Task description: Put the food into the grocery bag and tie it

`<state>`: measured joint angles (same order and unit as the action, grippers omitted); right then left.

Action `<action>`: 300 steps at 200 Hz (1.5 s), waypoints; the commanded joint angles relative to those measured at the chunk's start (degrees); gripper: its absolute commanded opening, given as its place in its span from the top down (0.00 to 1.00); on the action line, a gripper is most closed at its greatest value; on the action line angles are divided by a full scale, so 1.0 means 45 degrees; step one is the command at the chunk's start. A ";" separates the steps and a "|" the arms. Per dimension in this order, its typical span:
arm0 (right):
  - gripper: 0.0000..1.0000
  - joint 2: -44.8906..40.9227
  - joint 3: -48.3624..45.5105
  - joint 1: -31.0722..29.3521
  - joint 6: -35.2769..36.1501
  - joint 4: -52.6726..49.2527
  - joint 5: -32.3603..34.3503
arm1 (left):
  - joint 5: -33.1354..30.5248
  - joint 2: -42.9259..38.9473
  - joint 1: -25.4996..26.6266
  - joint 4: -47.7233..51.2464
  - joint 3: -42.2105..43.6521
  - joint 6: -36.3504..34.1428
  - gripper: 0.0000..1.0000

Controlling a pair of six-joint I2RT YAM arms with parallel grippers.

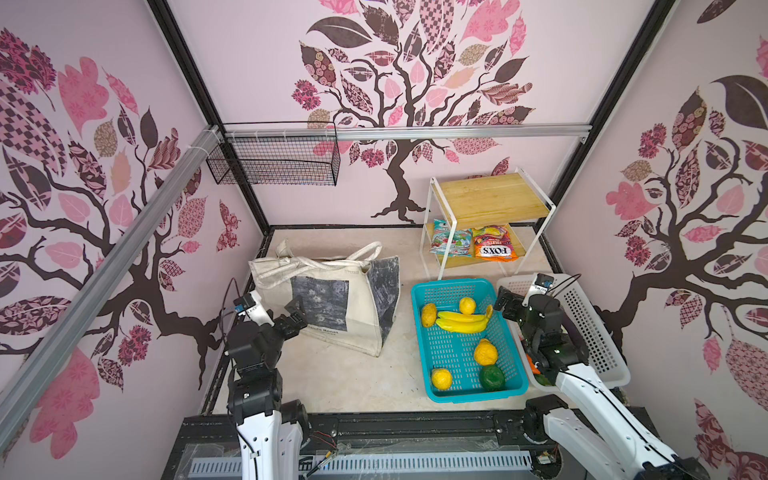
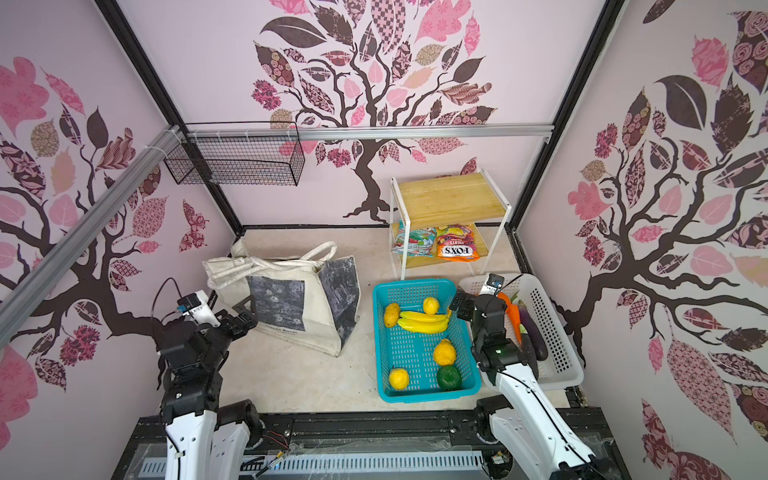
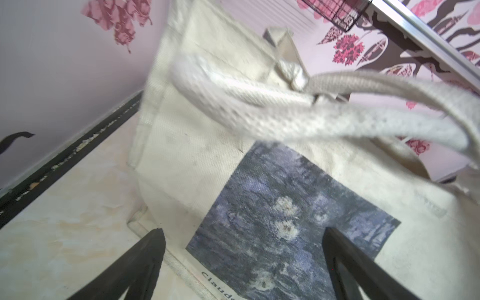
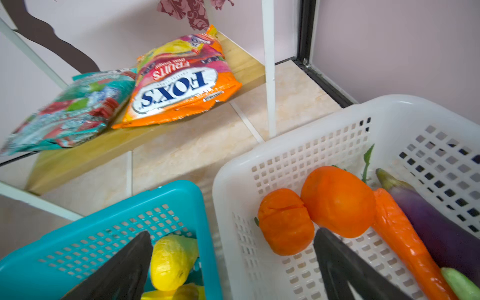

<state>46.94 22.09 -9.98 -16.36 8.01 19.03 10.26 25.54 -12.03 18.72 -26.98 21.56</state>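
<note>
Since both claws stand wide and empty, no food is on its way to the canvas tote [image 1: 328, 291], which stands on the counter [image 1: 332, 382] just ahead of the left claw [image 3: 244, 233]. The right claw [image 4: 233, 235] hovers over the meeting rims of the teal basket [image 4: 155, 194] and the white basket [image 4: 298, 135], with bananas [image 1: 461, 321] below it on one side and a round orange toy fruit [image 4: 337, 200], a carrot [image 4: 405, 233] and an aubergine [image 4: 441, 220] on the other; the teal packet [image 4: 70, 114] and the orange Fox's packet [image 4: 176, 85] lie well beyond it on the rack's lower shelf [image 4: 78, 161]. My worry is the tote's handles [image 3: 285, 114]: they flop across the mouth, so dropped food could catch on them and roll off, and the soft sides may fold if nudged. Whether the handles are knotted, and how far the mouth gapes, I cannot tell; the left wrist view is blurred, and the right arm hides much of the white basket in both top views
</note>
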 commanded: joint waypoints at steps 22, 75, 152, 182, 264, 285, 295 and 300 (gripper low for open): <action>0.00 0.1527 -0.1761 0.0044 0.1596 0.5581 0.1549 | -0.4665 0.1316 0.2652 -0.2835 0.0383 -0.0813 0.02; 0.00 0.3059 -0.2861 0.0043 0.2257 0.9181 0.2258 | -0.7669 0.3947 0.5029 -0.5227 0.1012 -0.2767 0.02; 0.00 0.5715 -0.2736 0.0068 0.2991 1.1450 0.2472 | -0.6542 0.7221 0.4533 -0.9491 0.1898 -0.4340 0.02; 0.00 0.6346 -0.2605 0.0054 0.3039 1.2292 0.2279 | -0.4406 0.9544 0.2515 -1.2377 0.2402 -0.3839 0.02; 0.00 0.8898 -0.2517 0.0059 0.3536 1.5275 0.1533 | -0.3169 1.2530 0.2308 -1.4769 0.1639 -0.4267 0.02; 0.00 0.8910 -0.2353 0.0249 0.3439 1.4875 0.1102 | -0.2764 1.3367 0.2307 -1.4879 0.1304 -0.4534 0.02; 0.00 0.8893 -0.2378 0.0521 0.3397 1.4388 -0.0074 | -0.2556 1.4148 0.2311 -1.5166 0.1106 -0.4611 0.02; 0.01 0.9175 -0.2402 0.0662 0.3452 1.4833 -0.0485 | -0.2554 1.4526 0.2287 -1.5999 0.1195 -0.4545 0.02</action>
<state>85.52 10.87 -9.21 -1.32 75.72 24.62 -5.08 84.09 -1.67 -51.88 -20.91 2.22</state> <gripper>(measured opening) 0.996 0.978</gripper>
